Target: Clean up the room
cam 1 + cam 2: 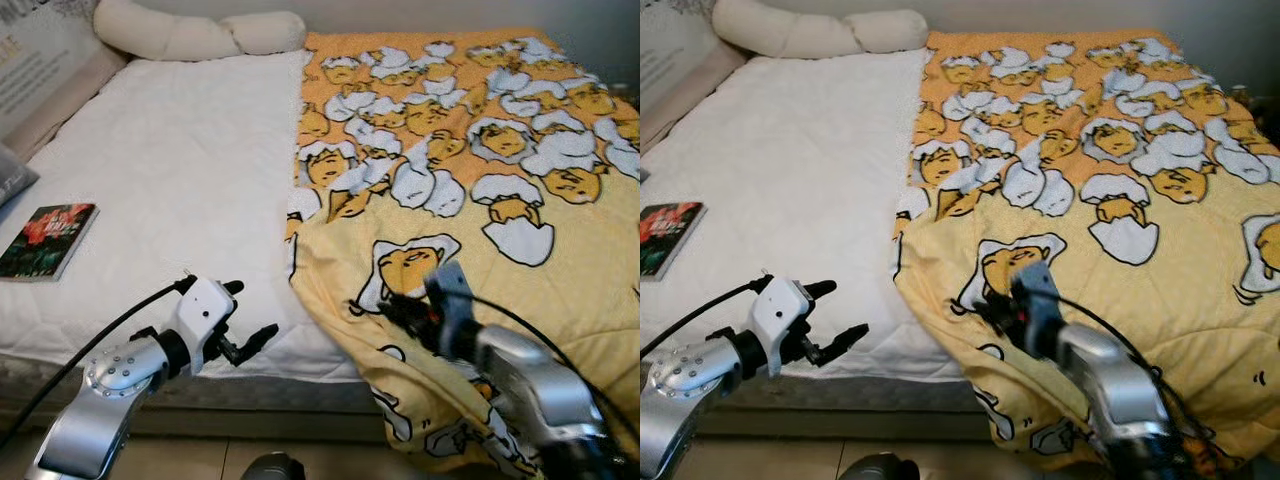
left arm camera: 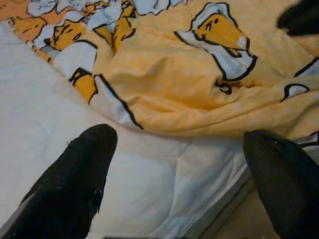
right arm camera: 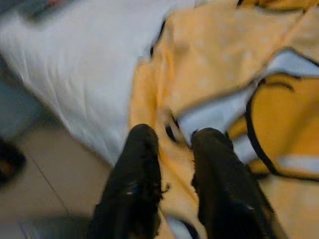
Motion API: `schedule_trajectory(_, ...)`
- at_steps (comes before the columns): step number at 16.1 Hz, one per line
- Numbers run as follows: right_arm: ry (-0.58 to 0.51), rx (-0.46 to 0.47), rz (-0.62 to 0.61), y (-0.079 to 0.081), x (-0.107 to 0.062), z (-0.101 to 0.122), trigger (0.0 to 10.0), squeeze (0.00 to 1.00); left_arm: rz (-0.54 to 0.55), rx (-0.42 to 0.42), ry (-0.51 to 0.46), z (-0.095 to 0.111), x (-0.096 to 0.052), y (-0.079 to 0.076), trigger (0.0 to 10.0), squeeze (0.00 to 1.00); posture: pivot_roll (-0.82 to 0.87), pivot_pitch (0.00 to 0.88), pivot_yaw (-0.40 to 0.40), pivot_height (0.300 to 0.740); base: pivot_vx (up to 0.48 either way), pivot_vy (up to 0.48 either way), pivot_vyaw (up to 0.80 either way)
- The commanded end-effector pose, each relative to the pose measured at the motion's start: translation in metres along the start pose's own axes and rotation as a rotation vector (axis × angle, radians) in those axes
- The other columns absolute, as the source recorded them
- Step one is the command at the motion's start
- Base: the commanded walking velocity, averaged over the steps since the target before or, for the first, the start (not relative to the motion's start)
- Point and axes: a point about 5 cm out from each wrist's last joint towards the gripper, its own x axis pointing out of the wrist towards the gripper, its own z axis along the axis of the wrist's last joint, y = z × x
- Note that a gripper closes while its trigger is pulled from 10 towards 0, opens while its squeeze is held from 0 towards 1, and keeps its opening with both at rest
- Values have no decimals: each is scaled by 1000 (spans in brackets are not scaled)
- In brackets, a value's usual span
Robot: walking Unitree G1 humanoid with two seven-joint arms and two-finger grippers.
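Lengthwise, blanket (image 1: 480,200) along bed's (image 1: 170,170) right half

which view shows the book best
The left eye view: the book lies whole on the white sheet near the bed's left edge. The right eye view cuts it at the frame edge; the right wrist view gives a blurred sliver at most.

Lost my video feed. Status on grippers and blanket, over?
Left gripper open over the mattress edge. Right gripper nearly closed above the blanket. Book lies far left.
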Motion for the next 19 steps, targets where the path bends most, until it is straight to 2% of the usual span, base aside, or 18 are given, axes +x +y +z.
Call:
schedule_trajectory(1, 36, -65, 21, 0, -2, -3, 10000, 1000, 6, 0, 14, -3, 0, 1, 10000, 0, 80, 0, 91, 740, 0, 0, 0)
schedule_trajectory(3, 57, -97, -106, -24, -7, -3, 10000, 1000, 8, 3, 16, -5, 2, 1, 10000, 0, 83, 0, 87, 740, 0, 0, 0)
schedule_trajectory(5, 79, -122, -177, -36, -8, -5, 10000, 1000, 10, 5, 19, -5, 2, 1, 10000, 0, 85, 0, 85, 740, 0, 0, 0)
schedule_trajectory(6, 126, -167, -249, -48, -6, -11, 10000, 1000, 11, 9, 28, -8, 2, 1, 10000, 0, 88, 0, 83, 740, 0, 0, 0)
schedule_trajectory(8, 170, -222, -283, -52, -2, -18, 10000, 1000, 11, 11, 33, -11, 1, 2, 10000, 0, 88, 0, 85, 740, 0, 0, 0)
schedule_trajectory(10, 234, -309, -331, -53, 11, -31, 10000, 1000, 1, 21, 42, -13, 2, 3, 10000, 0, 91, 0, 86, 740, 0, 0, 0)
schedule_trajectory(11, 261, -326, -327, -49, 19, -38, 10000, 400, -7, 28, 46, -13, 2, 3, 10000, 0, 99, 0, 87, 740, 0, 0, 0)
schedule_trajectory(12, 281, -362, -252, -35, 31, -43, 10000, 0, -11, 36, 50, -14, 2, 4, 10000, 0, 99, 0, 87, 740, 0, 0, 0)
schedule_trajectory(13, 272, -381, -121, -14, 43, -42, 10000, 0, -12, 37, 51, -14, 2, 4, 10000, 0, 105, 0, 88, 740, 0, 0, 0)
schedule_trajectory(14, 261, -378, -38, -2, 48, -42, 10000, 0, -11, 38, 52, -14, 1, 5, 10000, 0, 105, 0, 89, 740, 0, 0, 0)
schedule_trajectory(16, 214, -340, 281, 42, 61, -34, 10000, 0, -15, 42, 57, -16, 0, 6, 10000, 0, 111, 0, 91, 740, 0, 0, 0)
schedule_trajectory(18, 126, -242, 391, 54, 62, -16, 10000, 0, -17, 44, 58, -16, -1, 6, 10000, 0, 115, 0, 89, 740, 0, 0, 0)
schedule_trajectory(19, 89, -223, 402, 55, 61, -7, 10000, 0, -17, 44, 60, -16, -2, 6, 10000, 0, 113, 0, 89, 740, 0, 0, 0)
